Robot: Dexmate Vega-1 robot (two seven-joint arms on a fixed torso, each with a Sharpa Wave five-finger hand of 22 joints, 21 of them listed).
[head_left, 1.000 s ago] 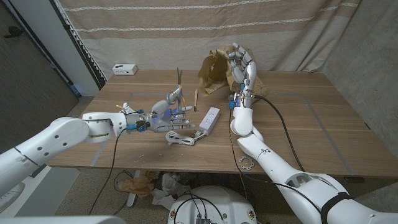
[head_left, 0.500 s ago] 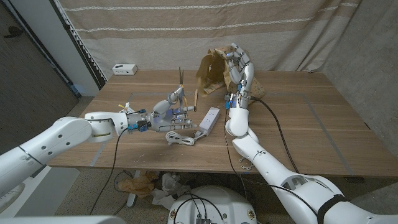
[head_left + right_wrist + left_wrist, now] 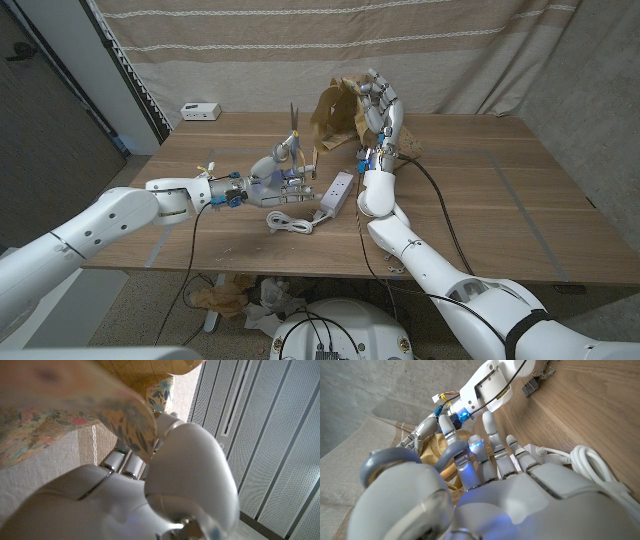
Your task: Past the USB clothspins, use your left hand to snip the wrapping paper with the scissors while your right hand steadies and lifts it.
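Observation:
In the head view my left hand [image 3: 268,181] grips the scissors [image 3: 293,128] with the blades pointing up, just left of the brown wrapping paper [image 3: 336,112]. My right hand [image 3: 382,108] holds that paper up off the table at the far middle, fingers upright. A wooden clothespin [image 3: 314,160] stands beside the white power strip [image 3: 338,190] between the two hands. The left wrist view looks over my left hand [image 3: 490,495] toward the paper [image 3: 451,464] and my right forearm [image 3: 492,380]. The right wrist view has my right hand [image 3: 145,485] under flower-printed paper [image 3: 75,400].
The strip's white cable [image 3: 290,222] lies coiled beside my left hand. A small white box [image 3: 200,111] sits at the table's far left. A black cable [image 3: 455,215] runs along my right arm. A curtain hangs behind the table [image 3: 500,200].
My left hand has carried the scissors right and up, closer to the paper. My right hand has shifted slightly left with the paper still raised.

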